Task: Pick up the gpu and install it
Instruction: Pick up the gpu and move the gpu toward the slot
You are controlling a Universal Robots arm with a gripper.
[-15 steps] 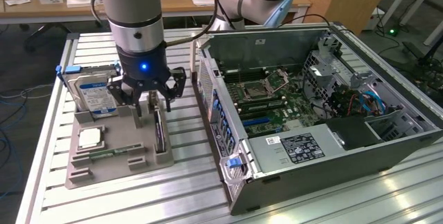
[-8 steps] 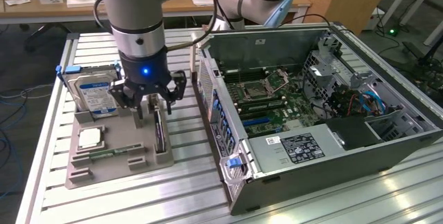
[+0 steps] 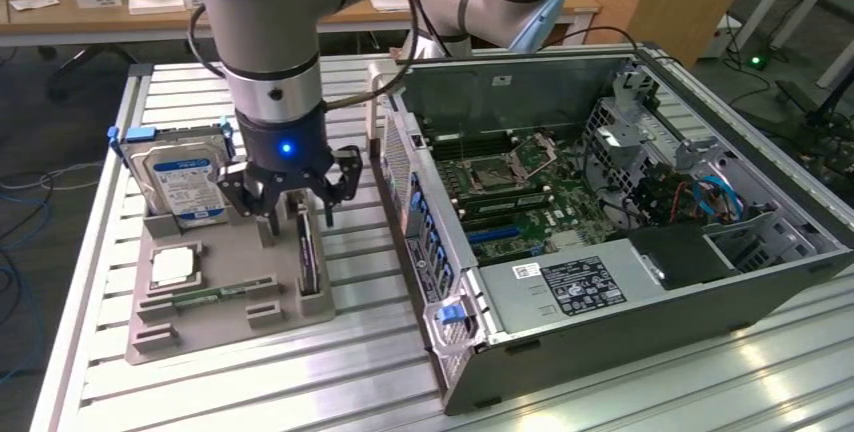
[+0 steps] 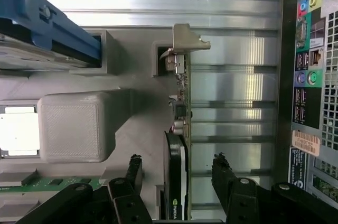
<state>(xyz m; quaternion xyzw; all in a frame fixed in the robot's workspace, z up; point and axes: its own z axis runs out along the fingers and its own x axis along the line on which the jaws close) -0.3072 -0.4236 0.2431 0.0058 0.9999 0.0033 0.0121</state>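
The gpu [image 3: 308, 257] is a thin black card standing on its edge in a slot of the grey holder [image 3: 220, 330]. In the wrist view I look down on the gpu's [image 4: 182, 102] top edge, with its metal bracket [image 4: 186, 39] at the far end. My gripper [image 3: 302, 214] hangs just above the card and is open. Its two black fingers straddle the card in the wrist view, gripper [image 4: 178, 168], with a gap on each side. Nothing is held.
The holder also carries a silver hard drive [image 3: 187, 177] with a blue label, a processor [image 3: 174, 267] and a green memory stick [image 3: 214, 295]. The open computer case [image 3: 441, 252] lies close on the exterior view's right, its motherboard [image 3: 521, 192] exposed. Ribbed metal table [image 3: 667, 372] underneath.
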